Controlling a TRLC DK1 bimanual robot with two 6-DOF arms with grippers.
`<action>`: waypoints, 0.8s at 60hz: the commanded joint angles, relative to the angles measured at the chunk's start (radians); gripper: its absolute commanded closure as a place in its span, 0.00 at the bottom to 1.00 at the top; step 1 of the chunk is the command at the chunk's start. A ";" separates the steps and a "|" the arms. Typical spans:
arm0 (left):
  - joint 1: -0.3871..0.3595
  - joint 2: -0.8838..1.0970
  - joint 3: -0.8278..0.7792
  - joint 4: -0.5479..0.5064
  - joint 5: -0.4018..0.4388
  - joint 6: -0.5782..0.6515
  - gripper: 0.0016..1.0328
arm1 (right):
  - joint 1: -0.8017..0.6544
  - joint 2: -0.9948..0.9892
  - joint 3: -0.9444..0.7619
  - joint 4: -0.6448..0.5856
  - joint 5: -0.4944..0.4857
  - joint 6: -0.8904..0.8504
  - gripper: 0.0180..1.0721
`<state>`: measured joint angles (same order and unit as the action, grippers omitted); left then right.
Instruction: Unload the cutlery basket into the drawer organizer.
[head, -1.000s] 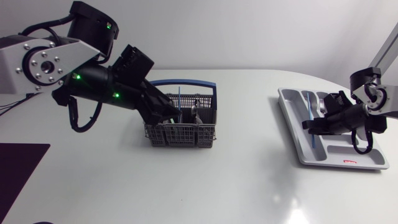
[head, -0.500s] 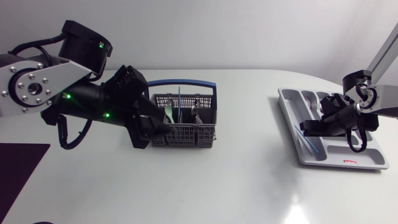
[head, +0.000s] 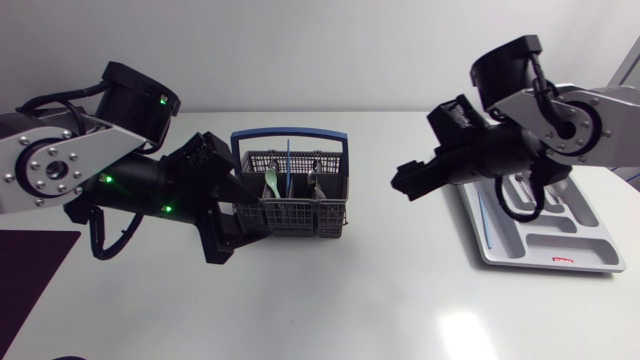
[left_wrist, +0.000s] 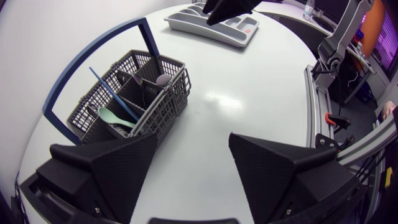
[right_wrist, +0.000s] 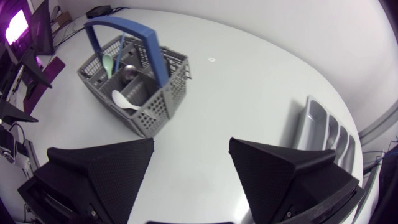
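**Counter** (head: 380, 300): carries both task items.
**Drawer organizer** (head: 545, 243): at 3 o'clock of the cutlery basket (head: 295, 210), well apart from it.
**Basket contents:** not yet unloaded. It holds a blue stick (head: 288, 160), a green spoon (head: 270, 183) and a white spoon (right_wrist: 124, 101).
**Left gripper** (left_wrist: 191, 149): near the basket's 8 o'clock, fingers spread wide, holding nothing.
**Right gripper** (right_wrist: 191, 149): between basket and organizer, fingers likewise wide and empty.
**Assessment:** between picks. The next move calls for a descent over one upright utensil handle, clear of the basket's blue carry handle (head: 290, 132).
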<state>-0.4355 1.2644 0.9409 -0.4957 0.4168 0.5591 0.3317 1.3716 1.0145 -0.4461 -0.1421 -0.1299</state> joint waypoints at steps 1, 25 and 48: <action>-0.011 -0.013 -0.037 0.017 0.002 0.025 0.18 | 0.056 0.044 0.058 -0.005 -0.022 0.049 0.27; -0.031 0.004 -0.068 0.086 -0.010 0.004 0.18 | 0.205 0.216 0.197 0.004 -0.063 0.090 0.41; -0.026 0.003 -0.096 0.112 -0.012 -0.001 0.18 | 0.253 0.346 0.265 0.014 -0.030 0.128 0.59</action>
<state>-0.4606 1.2633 0.8745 -0.3904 0.4095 0.5579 0.5808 1.6844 1.2518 -0.4404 -0.1795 -0.0383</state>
